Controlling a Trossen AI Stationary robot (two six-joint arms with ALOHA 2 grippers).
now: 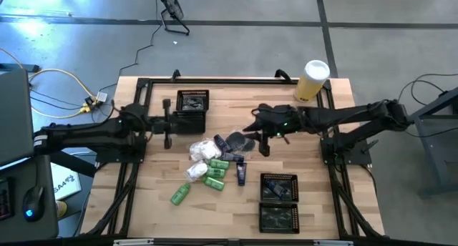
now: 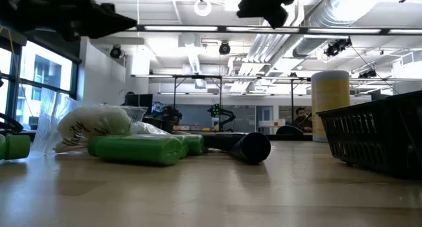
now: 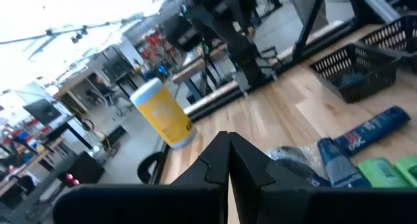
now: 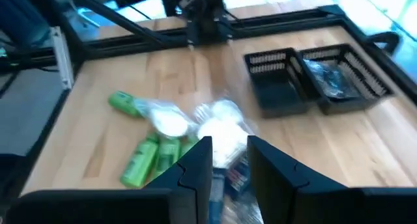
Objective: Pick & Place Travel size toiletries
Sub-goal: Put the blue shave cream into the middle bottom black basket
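You have the toiletries pile (image 1: 215,164) mid-table, between the paired trays (image 1: 192,110) behind it on the left and the paired trays (image 1: 278,202) in front on the right; the cylinder (image 1: 313,80) stands at the back right.

1. Toiletries (image 1: 213,164) crowd the table's middle; bare wood lies open toward the left edge.
2. Trays (image 1: 192,110) block the far left; another tray pair (image 1: 278,201) blocks the near right.
3. Yellow cylinder (image 1: 313,80) stands at the far right corner.
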